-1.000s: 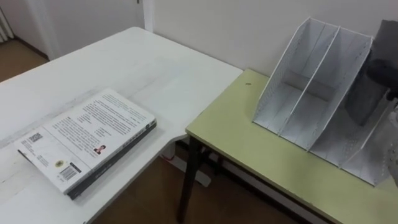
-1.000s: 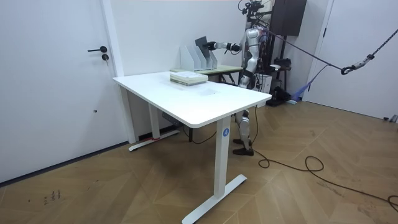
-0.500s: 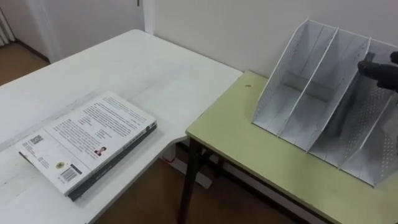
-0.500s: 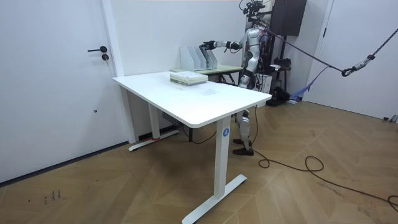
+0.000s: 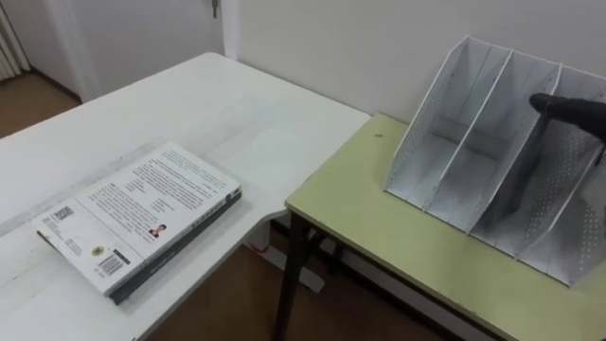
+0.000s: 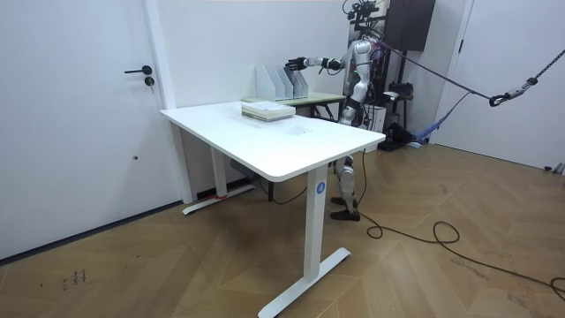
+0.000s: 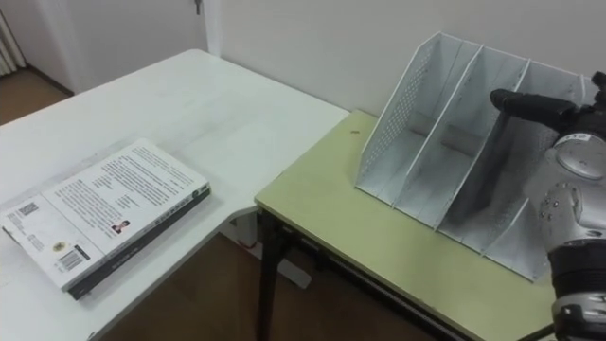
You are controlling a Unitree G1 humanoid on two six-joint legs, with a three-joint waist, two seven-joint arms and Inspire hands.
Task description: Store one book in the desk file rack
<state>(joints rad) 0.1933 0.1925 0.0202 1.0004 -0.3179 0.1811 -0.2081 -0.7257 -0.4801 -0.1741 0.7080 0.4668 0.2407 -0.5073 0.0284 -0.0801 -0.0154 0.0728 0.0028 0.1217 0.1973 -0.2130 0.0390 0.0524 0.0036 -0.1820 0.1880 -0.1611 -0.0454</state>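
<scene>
Since a second ago the dark book [image 7: 481, 189] has left the right hand [image 7: 535, 102] and now leans in the third slot from the left of the rack [image 7: 417, 104], at the right of the frame. The hand hovers over the rack top, fingers straight and empty, pointing to frame left.

A second book [image 5: 142, 220] lies flat at lower left on the white table [image 5: 237, 104], back cover up. It shows a barcode, a square code, a small portrait and blocks of print too fine to read. The rack stands on the green table [image 7: 331, 218] against the wall.

From the room view, the robot stands at the right end of the green table with its right arm stretched toward the room view's left. Its left hand [image 6: 347, 109] hangs at its side, and I cannot tell its state.
</scene>
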